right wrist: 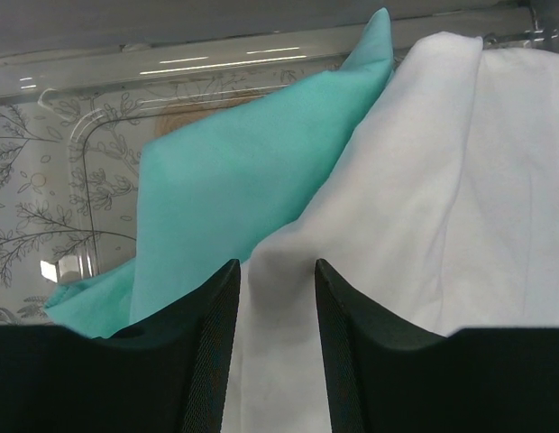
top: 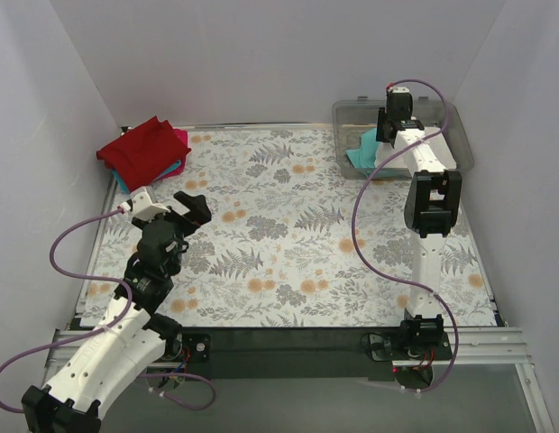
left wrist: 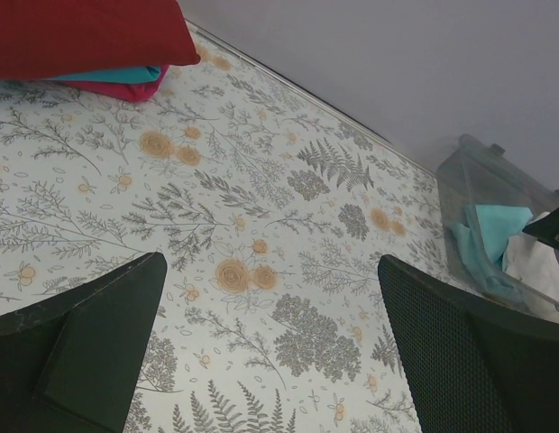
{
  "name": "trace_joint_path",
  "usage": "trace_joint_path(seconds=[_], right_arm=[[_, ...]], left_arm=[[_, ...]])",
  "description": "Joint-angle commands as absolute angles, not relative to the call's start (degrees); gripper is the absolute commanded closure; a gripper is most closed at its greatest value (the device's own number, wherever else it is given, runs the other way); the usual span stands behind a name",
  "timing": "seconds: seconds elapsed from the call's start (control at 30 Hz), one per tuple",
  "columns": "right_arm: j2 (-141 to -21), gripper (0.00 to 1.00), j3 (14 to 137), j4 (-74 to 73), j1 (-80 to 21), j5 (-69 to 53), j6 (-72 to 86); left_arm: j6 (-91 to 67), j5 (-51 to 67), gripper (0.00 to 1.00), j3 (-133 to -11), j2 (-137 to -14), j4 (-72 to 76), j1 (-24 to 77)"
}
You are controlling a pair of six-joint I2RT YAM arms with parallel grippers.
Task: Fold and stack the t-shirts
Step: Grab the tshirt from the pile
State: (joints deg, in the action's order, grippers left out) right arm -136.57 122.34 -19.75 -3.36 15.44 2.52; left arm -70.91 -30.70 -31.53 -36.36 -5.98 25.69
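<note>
In a clear plastic bin [top: 462, 137] at the far right lie a white t-shirt [right wrist: 424, 180] and a teal t-shirt [right wrist: 234, 180]. My right gripper [right wrist: 277, 271] reaches down into the bin [right wrist: 81, 135]; its jaws stand half closed, with a raised fold of the white cloth between the fingers. A folded stack sits at the far left corner: a red t-shirt [top: 142, 149] on top, teal [left wrist: 117, 74] and pink [left wrist: 126, 88] ones under it. My left gripper [left wrist: 270, 343] hovers open and empty over the floral mat, near the stack [top: 191, 209].
The floral mat [top: 297, 234] covers the table between white walls. The bin's rim [left wrist: 496, 171] shows at the right of the left wrist view. A purple cable loops beside each arm.
</note>
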Motion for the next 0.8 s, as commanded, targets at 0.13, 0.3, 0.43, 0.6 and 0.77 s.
trace_joint_path(seconds=[0.13, 0.3, 0.43, 0.6, 0.77], right_arm=[[-138.4, 0.66, 123.2, -21.2, -3.1, 14.6, 1.8], [-138.5, 0.85, 123.1, -21.4, -3.1, 14.8, 1.8], [-137.3, 0.99, 123.0, -21.2, -3.1, 14.8, 2.1], [-129.1, 0.99, 118.5, -20.0, -3.6, 14.3, 2.0], [-113.1, 0.99, 107.2, -12.3, -8.1, 21.4, 0.1]], left_arm=[[-70.5, -31.7, 0.02, -31.1, -35.3, -6.2, 25.9], [-70.6, -31.8, 0.02, -31.0, -34.9, -6.3, 25.9], [-70.7, -32.2, 0.02, -30.8, -34.4, -6.2, 25.9], [-70.6, -32.3, 0.02, -30.9, -34.6, -6.2, 25.9], [-70.6, -32.0, 0.02, -31.3, -36.2, -6.2, 25.9]])
